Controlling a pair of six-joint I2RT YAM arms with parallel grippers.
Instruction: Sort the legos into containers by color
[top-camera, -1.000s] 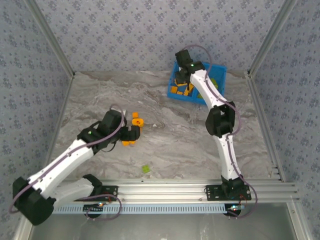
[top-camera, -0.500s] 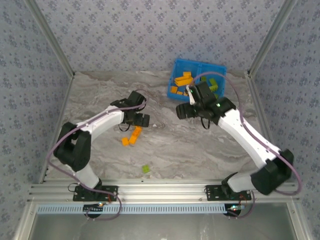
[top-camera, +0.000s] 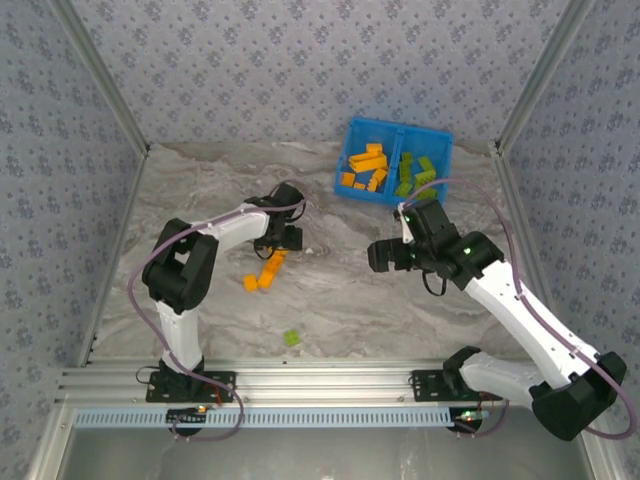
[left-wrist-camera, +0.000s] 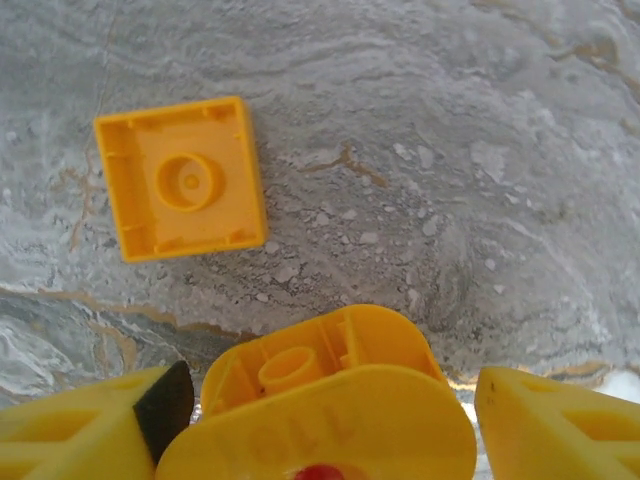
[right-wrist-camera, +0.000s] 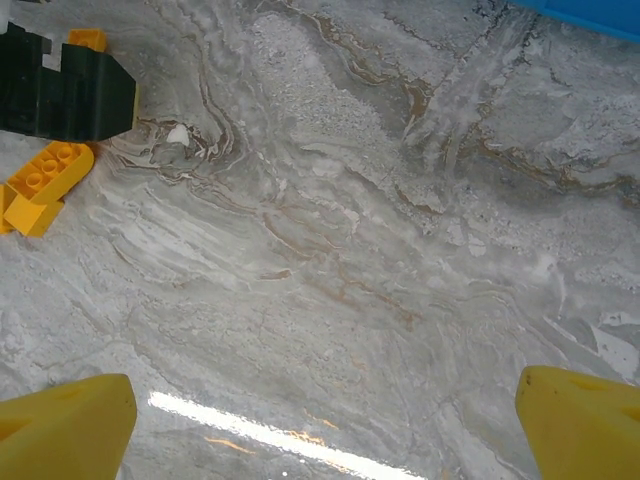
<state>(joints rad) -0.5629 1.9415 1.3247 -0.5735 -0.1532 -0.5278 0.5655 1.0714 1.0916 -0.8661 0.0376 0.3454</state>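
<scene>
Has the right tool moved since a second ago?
Yes. The right tool has pulled back from over the blue bin to above the bare table, nearer the arm bases.

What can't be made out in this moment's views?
1. Left wrist view: the rounded orange brick is cut off by the bottom edge; whether the left fingers clamp it is unclear.
2. Top view: the left arm hides part of the orange cluster; its count is unclear.
3. Right wrist view: the blue bin is cut by the top edge, contents unseen.
4. Top view: the binned bricks are too small to count.
</scene>
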